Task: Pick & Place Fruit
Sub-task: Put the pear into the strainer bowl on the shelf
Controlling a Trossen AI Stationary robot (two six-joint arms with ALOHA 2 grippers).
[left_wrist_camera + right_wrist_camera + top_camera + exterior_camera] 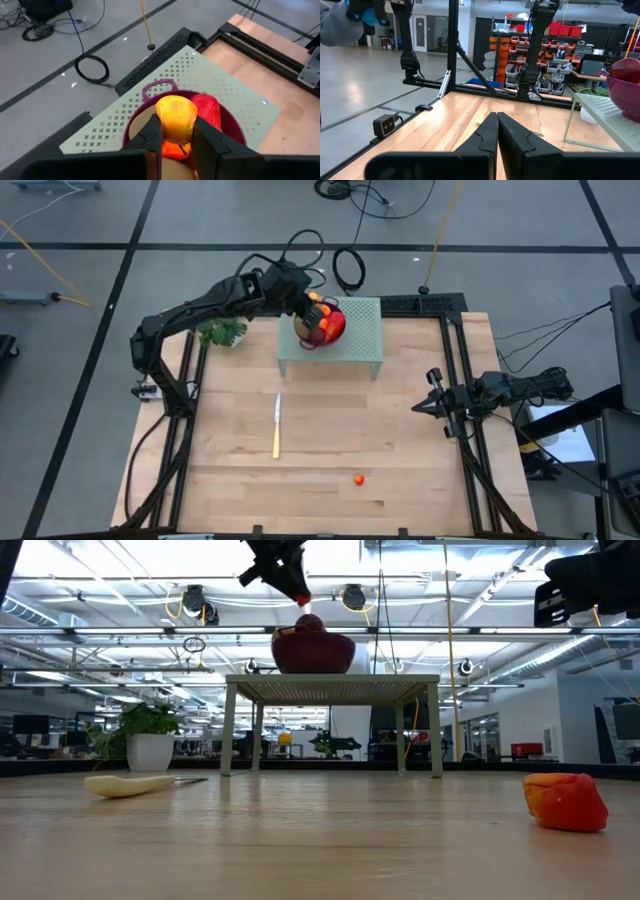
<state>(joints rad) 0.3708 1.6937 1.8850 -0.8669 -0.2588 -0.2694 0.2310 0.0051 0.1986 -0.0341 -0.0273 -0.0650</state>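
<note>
Your left gripper [176, 137] clamps an orange fruit [176, 119] over the bowl [232, 125]; right gripper [497, 131] sits closed; knife [277, 426] and a stray piece [359, 479] lie below.

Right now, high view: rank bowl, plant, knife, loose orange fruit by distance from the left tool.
1. Bowl: directly under the left tool, on the green stand.
2. Plant: beside the stand, left edge.
3. Knife: mid-table.
4. Loose orange fruit: near the front edge.

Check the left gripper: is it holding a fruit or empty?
Holding. In the left wrist view the left gripper has its fingers clamped on an orange-yellow fruit, poised over the dark red bowl on the green stand.
</note>
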